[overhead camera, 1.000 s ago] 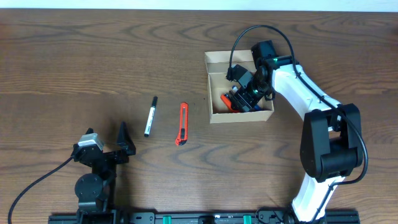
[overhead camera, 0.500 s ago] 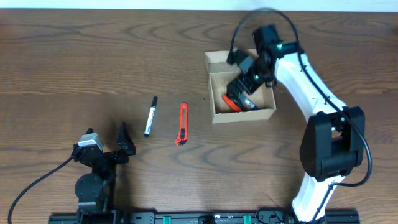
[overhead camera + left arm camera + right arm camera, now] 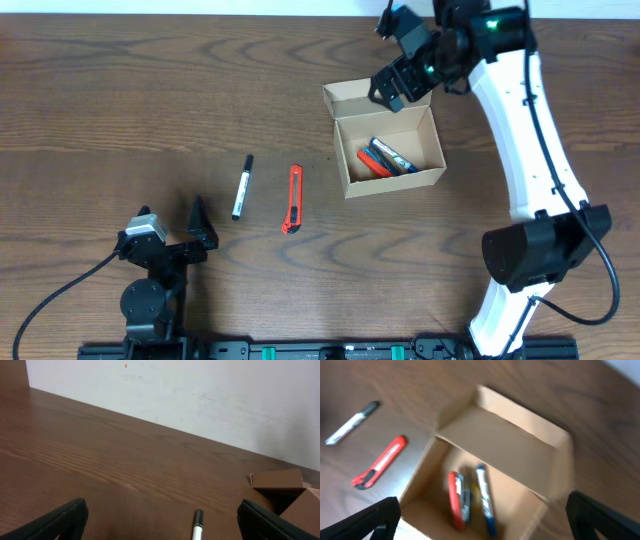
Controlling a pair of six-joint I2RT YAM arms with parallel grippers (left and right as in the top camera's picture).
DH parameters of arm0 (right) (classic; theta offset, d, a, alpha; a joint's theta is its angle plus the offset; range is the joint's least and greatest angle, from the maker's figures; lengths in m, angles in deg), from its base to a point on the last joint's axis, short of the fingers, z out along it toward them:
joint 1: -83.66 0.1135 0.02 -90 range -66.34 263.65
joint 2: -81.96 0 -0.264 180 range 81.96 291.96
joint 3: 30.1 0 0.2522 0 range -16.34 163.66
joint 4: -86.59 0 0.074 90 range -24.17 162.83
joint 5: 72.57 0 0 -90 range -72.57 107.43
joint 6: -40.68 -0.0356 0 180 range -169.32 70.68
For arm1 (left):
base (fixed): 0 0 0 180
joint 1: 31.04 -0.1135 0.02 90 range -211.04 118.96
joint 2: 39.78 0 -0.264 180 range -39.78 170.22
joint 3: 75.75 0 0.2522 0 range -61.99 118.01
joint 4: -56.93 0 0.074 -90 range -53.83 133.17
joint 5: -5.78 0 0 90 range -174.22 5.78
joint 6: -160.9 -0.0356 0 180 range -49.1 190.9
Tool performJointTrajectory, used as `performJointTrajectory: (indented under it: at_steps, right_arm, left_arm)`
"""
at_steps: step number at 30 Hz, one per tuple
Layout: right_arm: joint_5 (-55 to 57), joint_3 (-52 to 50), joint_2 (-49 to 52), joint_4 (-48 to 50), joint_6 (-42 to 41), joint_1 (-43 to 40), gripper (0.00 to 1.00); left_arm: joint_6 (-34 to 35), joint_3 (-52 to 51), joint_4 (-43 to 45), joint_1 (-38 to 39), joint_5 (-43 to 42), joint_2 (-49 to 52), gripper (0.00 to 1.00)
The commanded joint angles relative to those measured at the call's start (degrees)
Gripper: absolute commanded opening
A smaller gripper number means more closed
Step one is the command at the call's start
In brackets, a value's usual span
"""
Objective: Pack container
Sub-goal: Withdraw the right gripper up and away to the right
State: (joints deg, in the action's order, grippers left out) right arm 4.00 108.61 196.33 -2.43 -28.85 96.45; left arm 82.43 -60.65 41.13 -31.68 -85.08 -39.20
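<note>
Container (image 3: 395,182) sits right of desk centre, toward the far edge. Its flap lid (image 3: 358,97) is open on the far side and its long axis runs roughly left-right. Inside are a red cutter (image 3: 371,163), a blue pen (image 3: 394,155) and a dark item between them, all lying slantwise.

The right jaws on right arm (image 3: 520,110) are spread wide and empty, up over the container's far rim by the flap. The container lies just below them, to their near side.

Marker (image 3: 241,187) and red utility knife (image 3: 292,198) lie on bare desk left of the container, apart, both with long axis near-far.

The left jaws on left arm (image 3: 150,250) are wide and empty at the near-left edge, nearer the marker.

Likely next pick is the knife, closest to the container. Nothing blocks the way.
</note>
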Motion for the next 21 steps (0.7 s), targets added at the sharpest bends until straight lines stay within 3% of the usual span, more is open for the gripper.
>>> performJointTrajectory:
  at_steps: [1, 3, 6, 14, 21]
  right_arm:
    - [18.58, 4.15, 0.28, -3.54, -9.84, -1.99, 0.99]
    - [28.55, 4.5, 0.28, -6.6, -14.05, -3.32, 0.99]
    - [34.91, 4.48, 0.28, -10.8, -18.91, -6.1, 0.99]
    - [34.88, 4.48, -0.15, -15.26, -22.73, -16.46, 0.99]
    - [28.44, 4.48, -3.82, -15.26, -23.43, -26.14, 0.99]
  left_arm:
    - [-1.25, -1.07, -2.36, -0.09, 1.46, -0.35, 0.95]
    - [-1.25, -1.07, -2.36, -0.07, 1.46, -0.35, 0.95]
    - [-1.25, -1.07, -2.36, -0.07, 1.46, -0.35, 0.95]
    - [-1.25, -1.07, -2.36, -0.07, 1.46, -0.35, 0.95]
    - [-1.25, -1.07, -2.36, -0.07, 1.46, -0.35, 0.95]
